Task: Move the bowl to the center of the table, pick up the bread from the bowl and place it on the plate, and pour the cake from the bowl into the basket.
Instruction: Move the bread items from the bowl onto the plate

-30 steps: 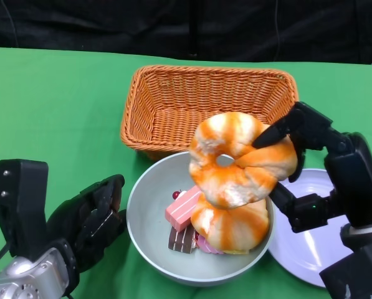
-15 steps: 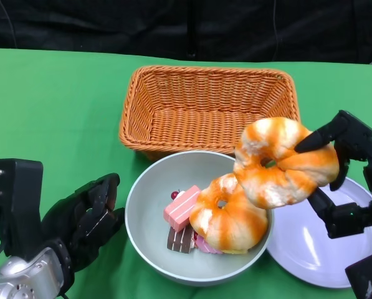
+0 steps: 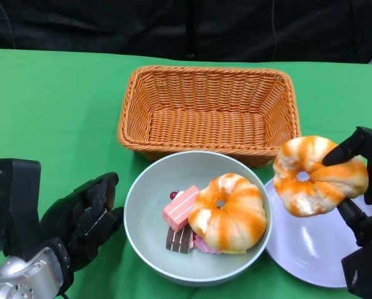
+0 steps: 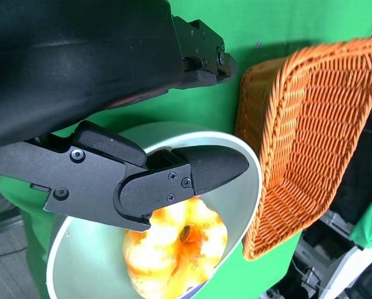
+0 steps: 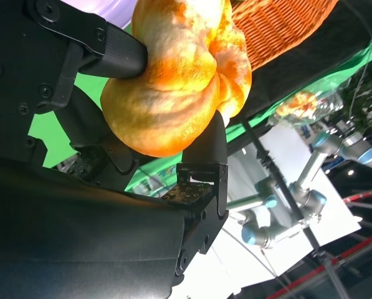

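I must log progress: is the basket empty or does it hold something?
Empty. The head view shows only bare weave inside the basket; the cake pieces lie in the bowl.

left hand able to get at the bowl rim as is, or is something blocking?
Probably yes. The left hand is open beside the bowl, with only bare green table between them. The right hand holds its bread over the plate, away from that side.

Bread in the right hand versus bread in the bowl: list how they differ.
The held bread hangs in the air over the plate, pinched by the right hand; the bowl bread rests in the bowl, untouched. The held bread stands tilted on edge, its hole facing the camera; the bowl bread lies flatter, partly over cake pieces. Both are ring-shaped, orange and white.
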You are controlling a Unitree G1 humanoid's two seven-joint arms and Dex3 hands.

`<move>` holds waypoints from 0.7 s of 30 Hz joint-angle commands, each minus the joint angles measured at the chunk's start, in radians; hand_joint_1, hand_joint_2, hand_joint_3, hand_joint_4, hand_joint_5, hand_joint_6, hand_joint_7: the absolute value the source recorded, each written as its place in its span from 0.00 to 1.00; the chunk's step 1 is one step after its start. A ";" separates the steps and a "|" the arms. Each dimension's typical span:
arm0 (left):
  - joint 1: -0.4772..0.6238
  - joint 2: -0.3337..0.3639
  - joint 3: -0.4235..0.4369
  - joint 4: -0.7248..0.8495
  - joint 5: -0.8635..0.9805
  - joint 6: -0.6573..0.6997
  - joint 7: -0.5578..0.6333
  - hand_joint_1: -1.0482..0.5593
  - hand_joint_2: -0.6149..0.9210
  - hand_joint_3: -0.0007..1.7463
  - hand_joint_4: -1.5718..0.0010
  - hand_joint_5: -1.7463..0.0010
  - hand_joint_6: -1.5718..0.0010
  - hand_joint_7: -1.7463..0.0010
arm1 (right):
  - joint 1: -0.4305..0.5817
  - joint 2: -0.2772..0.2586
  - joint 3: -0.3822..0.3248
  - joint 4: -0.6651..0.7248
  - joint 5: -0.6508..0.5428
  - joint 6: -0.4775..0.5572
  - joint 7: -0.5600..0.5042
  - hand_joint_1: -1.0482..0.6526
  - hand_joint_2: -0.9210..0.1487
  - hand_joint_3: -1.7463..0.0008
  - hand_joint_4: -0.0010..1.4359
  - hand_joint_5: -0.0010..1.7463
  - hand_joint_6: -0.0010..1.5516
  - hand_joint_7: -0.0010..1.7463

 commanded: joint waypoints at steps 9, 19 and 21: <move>0.015 0.019 0.009 -0.027 -0.003 0.009 0.000 0.20 1.00 0.40 1.00 0.84 0.90 0.99 | 0.012 -0.055 0.045 0.025 -0.074 0.143 0.028 0.53 0.59 0.16 0.66 1.00 0.47 1.00; 0.021 0.023 0.014 -0.027 -0.009 0.009 -0.010 0.20 1.00 0.40 1.00 0.84 0.90 1.00 | 0.019 -0.118 0.104 -0.056 -0.031 0.312 0.310 0.47 0.40 0.52 0.51 0.63 0.52 0.27; 0.022 0.025 0.012 -0.027 -0.010 0.006 -0.014 0.20 1.00 0.40 1.00 0.85 0.91 1.00 | 0.022 -0.154 0.126 -0.094 -0.075 0.351 0.368 0.38 0.14 0.82 0.41 0.29 0.37 0.07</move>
